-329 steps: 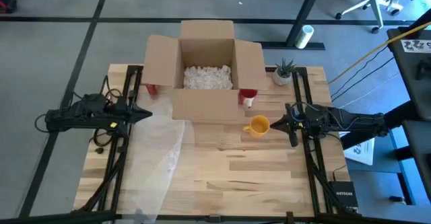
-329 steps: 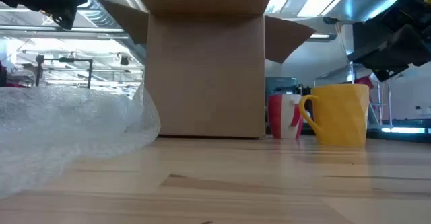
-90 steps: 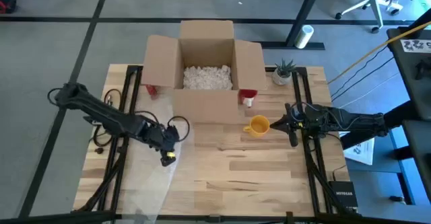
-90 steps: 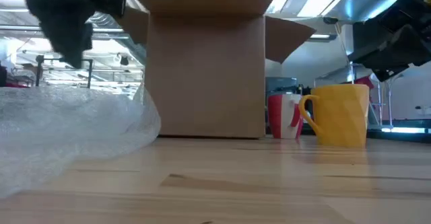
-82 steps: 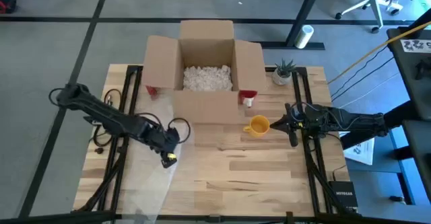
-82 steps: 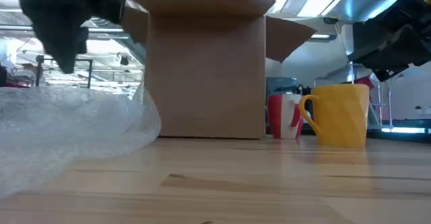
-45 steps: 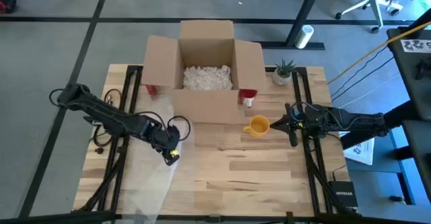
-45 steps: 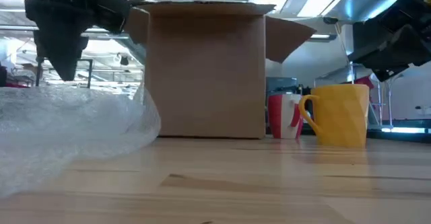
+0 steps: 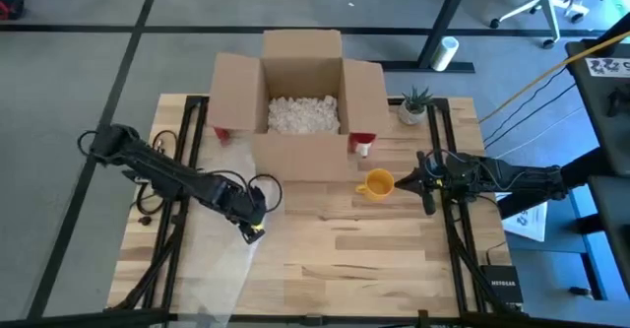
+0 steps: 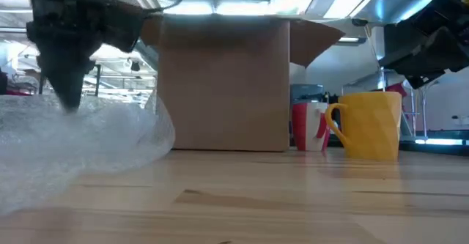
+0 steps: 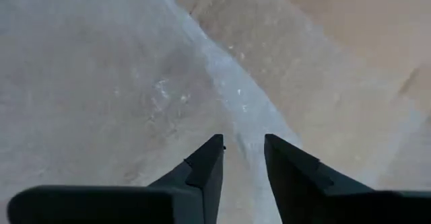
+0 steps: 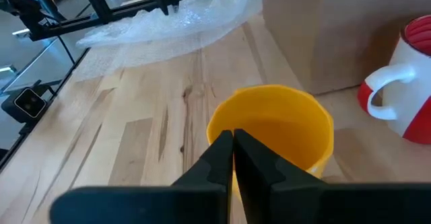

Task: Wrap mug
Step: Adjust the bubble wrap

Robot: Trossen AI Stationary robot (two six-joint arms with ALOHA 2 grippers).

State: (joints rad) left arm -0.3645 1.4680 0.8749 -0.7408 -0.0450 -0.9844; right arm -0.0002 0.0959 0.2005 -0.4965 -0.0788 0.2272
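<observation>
So the yellow mug (image 9: 376,184) sits upright on the table (image 9: 374,259), right of centre, just in front of the open cardboard box (image 9: 298,103) — roughly 5 o'clock from the box. A red-and-white mug (image 10: 310,126) stands at 11 o'clock from it; from the low camera it shows almost whole, just left of the yellow one. The right gripper (image 9: 426,182) waits just off the mug's 3 o'clock side, fingers pressed together, not touching anything. The left gripper (image 9: 255,230) hangs over the edge of the bubble wrap (image 9: 224,239) on the table's left side, at about 8 o'clock from the mug. Its fingers (image 11: 205,167) are a little apart, tips close above the plastic — whether they touch it is hard to make out.
</observation>
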